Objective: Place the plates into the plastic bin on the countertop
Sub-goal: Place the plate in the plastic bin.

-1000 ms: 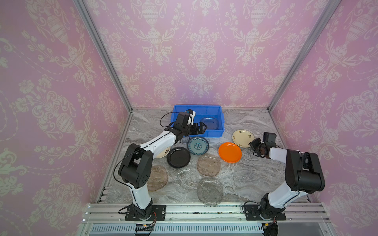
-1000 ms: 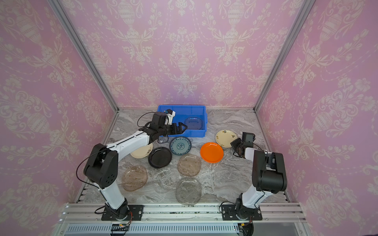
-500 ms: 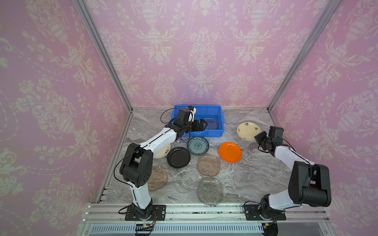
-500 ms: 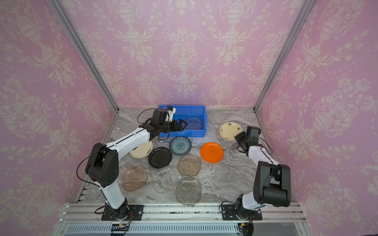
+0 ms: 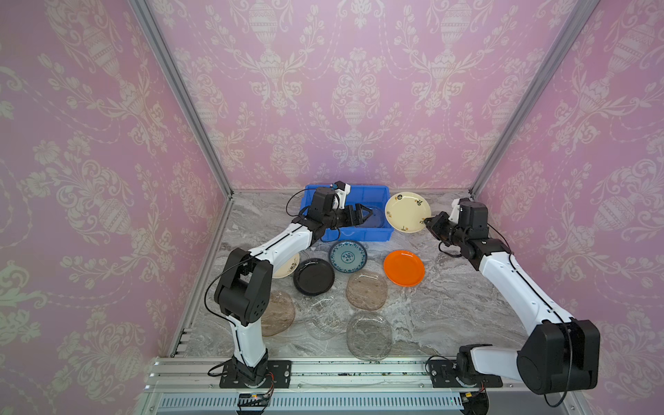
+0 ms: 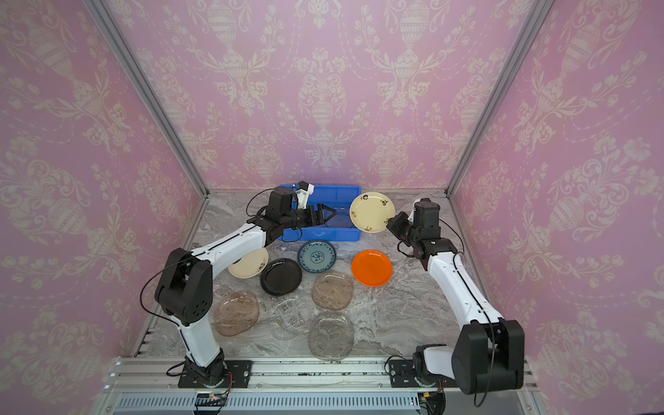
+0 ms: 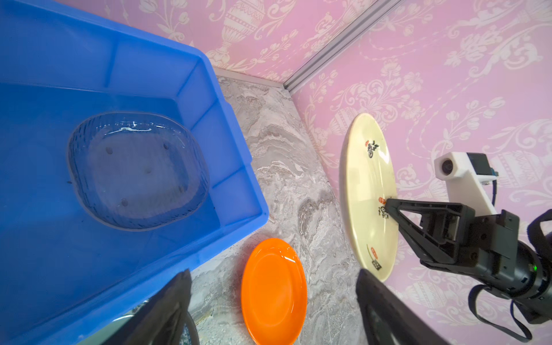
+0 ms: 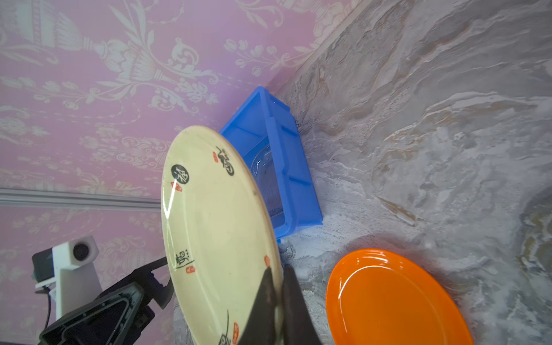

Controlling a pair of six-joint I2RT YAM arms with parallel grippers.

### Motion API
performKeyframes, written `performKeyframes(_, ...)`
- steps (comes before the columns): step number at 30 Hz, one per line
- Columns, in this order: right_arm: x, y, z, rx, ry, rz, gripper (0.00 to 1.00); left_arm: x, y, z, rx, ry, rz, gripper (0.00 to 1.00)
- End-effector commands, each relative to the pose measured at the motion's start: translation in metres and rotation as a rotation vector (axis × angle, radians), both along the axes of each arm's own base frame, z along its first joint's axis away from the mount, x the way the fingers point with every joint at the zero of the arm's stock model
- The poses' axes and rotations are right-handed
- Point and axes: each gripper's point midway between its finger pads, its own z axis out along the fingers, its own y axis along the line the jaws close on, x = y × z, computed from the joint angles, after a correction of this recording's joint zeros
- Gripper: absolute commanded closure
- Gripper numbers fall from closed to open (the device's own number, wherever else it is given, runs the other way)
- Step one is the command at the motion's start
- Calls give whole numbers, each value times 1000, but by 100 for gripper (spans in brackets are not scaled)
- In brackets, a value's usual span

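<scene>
— What's changing?
— Right gripper (image 5: 427, 222), pinching the cream plate (image 5: 407, 212), is lifting it off the countertop (image 5: 449, 305) toward the plastic bin (image 5: 366, 234) at the back edge.
— Left gripper (image 5: 364, 212)?
— Hanging spread over the bin.

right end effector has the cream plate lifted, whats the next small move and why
Probably carry the round cream plate with dark motifs over the bright blue plastic bin. The right end effector pinches its rim, holding it tilted in the air just beside the bin's end, and the bin shows free floor beside one clear rounded-square plate.
</scene>
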Motion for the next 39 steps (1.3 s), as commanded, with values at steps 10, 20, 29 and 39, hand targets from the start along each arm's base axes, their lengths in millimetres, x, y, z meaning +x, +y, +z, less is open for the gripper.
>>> performKeyframes(10,20,72,27,-24,-37,211,100,-8,11,17,-125,5,-22,20)
performKeyframes(20,26,112,21,-19,-34,330,100,0,19,13,-160,38,1,67)
performKeyframes(29,41,132,12,55,-41,381,84,2,34,10,-207,82,27,100)
performKeyframes(39,63,156,12,171,-72,437,68,10,51,12,-338,125,45,100)
